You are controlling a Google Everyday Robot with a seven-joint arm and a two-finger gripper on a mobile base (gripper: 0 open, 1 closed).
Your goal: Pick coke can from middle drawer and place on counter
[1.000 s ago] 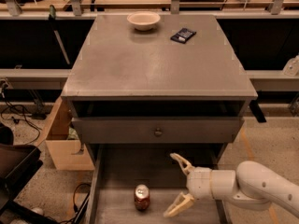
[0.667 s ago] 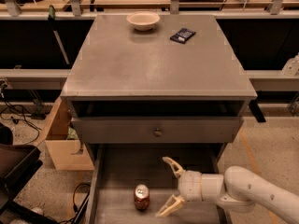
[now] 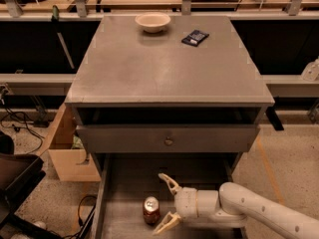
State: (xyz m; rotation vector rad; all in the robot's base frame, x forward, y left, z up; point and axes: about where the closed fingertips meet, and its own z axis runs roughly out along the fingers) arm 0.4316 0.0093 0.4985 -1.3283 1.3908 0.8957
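Observation:
The coke can [image 3: 151, 210], red with a silver top, stands upright on the floor of the pulled-out middle drawer [image 3: 127, 183] at the bottom of the view. My gripper [image 3: 165, 204] is inside the drawer just right of the can, its two pale fingers spread open and pointing left toward the can, one behind it and one in front. The fingers do not touch the can. The white arm reaches in from the lower right. The counter [image 3: 164, 66] is the flat grey top of the cabinet above.
A pale bowl [image 3: 152, 21] and a dark flat packet [image 3: 195, 37] lie at the back of the counter. A closed drawer front with a round knob [image 3: 169, 141] sits above the open drawer. A cardboard box [image 3: 67, 151] stands left of the cabinet.
My gripper has moved left across the drawer, closing the gap to the can. Its fingers stay open. The can has not moved.

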